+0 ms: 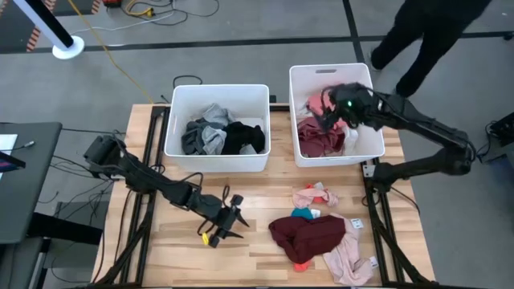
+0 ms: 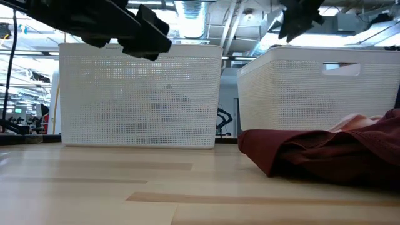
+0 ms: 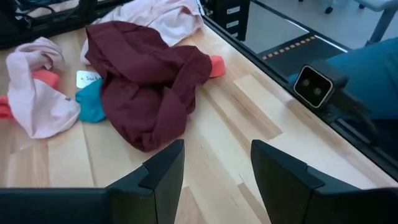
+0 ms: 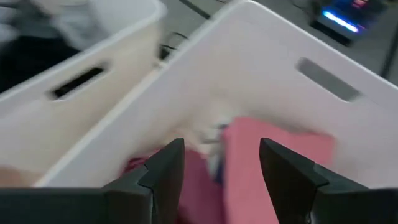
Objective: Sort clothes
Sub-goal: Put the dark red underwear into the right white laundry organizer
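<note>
Two white perforated bins stand side by side at the far part of the wooden table (image 1: 177, 257). The left bin (image 1: 217, 90) holds grey and black garments (image 1: 221, 138), and the right bin (image 1: 331, 74) holds pink and maroon garments (image 1: 320, 132). The right gripper (image 1: 331, 115) hangs over the right bin's inside, above the pink and maroon pile; in its wrist view the two dark fingers (image 4: 163, 168) stand apart with nothing between them, and below them lies a pink piece (image 4: 273, 163), though that picture is smeared and the fabric under it is hard to sort out. The left gripper (image 1: 233, 221) sits low over the bare front part of the table, in front of the left bin, its fingers (image 3: 165, 171) also spread and empty. It faces the unsorted heap on the table's right side, well apart from it: a crumpled maroon garment (image 3: 149, 81), a light pink garment (image 3: 37, 93) beside it, a small teal piece (image 3: 93, 102) between those two, and a pale pink garment (image 1: 349, 257) near the table's front right corner. A small orange-red scrap (image 3: 216, 65) touches the maroon garment's edge. From the low view the maroon garment (image 2: 325, 153) lies bunched up on the table in front of the right bin. A person in dark clothing (image 1: 426, 40) stands on the floor beyond the right bin.
</note>
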Tool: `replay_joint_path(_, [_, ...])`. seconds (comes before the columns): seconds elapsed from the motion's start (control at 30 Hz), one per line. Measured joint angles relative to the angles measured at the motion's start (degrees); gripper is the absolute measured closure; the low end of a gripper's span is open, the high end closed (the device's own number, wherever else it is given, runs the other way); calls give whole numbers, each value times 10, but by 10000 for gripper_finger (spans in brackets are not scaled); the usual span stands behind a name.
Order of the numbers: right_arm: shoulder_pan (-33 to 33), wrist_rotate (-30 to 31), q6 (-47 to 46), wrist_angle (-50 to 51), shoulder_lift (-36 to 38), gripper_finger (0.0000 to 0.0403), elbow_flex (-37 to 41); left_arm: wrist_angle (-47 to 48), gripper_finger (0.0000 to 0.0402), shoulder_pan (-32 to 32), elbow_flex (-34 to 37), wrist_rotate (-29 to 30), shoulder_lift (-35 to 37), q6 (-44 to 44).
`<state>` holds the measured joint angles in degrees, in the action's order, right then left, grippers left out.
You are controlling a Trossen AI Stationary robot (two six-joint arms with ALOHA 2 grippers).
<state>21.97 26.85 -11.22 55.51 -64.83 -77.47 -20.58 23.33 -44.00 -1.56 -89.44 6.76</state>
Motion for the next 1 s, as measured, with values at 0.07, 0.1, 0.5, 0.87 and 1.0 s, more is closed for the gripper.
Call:
replay_joint_path(0.07, [-39,0,-9,-1,6,182,0,0,220,0,-7,0,-14,1])
replay_joint_path(0.1, [-59,0,-12,-2,8,182,0,0,220,0,-11,0,-22,4])
replay_joint_path(0.5, [-266,2,-25,-47,8,182,0,-39,220,-2,-84,36,-142,54])
replay_joint_path(0.87, [-428,6,-36,-55,7,182,0,-30,220,-8,-180,48,-248,106])
replay_joint_path(1.0, [-477,26,-60,-55,7,182,0,-23,220,-16,-216,49,-281,121])
